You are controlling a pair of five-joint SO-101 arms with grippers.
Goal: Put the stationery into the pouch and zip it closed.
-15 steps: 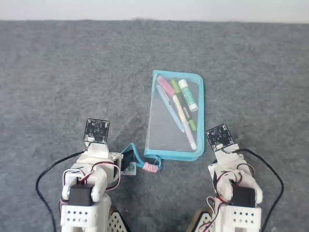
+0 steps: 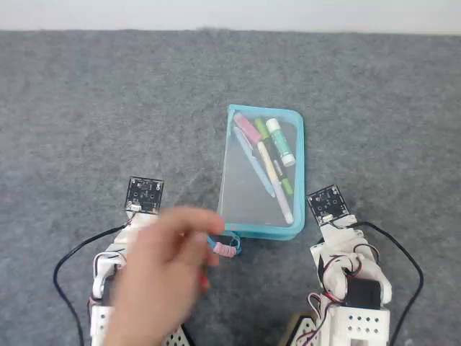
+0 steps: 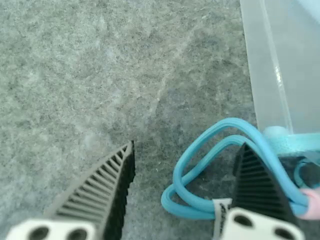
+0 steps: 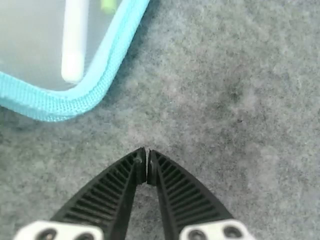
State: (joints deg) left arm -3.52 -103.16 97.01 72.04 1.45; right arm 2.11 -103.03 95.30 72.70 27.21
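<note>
Half a second on, a person's hand (image 2: 162, 267) has come into the high view from the near edge, blurred and covering most of the left arm (image 2: 144, 196), its fingertips just short of the pouch's near corner. The pouch (image 2: 300, 173) itself has not shifted. It lies flat on the grey tabletop (image 2: 108, 108) between the two arms, teal-edged with a clear face. The stationery (image 2: 268, 162) is visible inside through that face: several pens and markers lying lengthwise. A teal wrist strap (image 3: 220, 132) and a pink tag (image 2: 225, 250) trail from the corner nearest the left arm. In the left wrist view the left claw (image 3: 188, 149) stands low over the tabletop with its jaws wide apart. The strap's loop lies between them and against one finger, which is not closed on it. The right claw (image 4: 145, 160) rests with its jaws pressed together and nothing between them, its tips close above the tabletop. It is just beside the pouch's other near corner, where the end of a white pen (image 4: 74, 45) shows behind the clear face.
</note>
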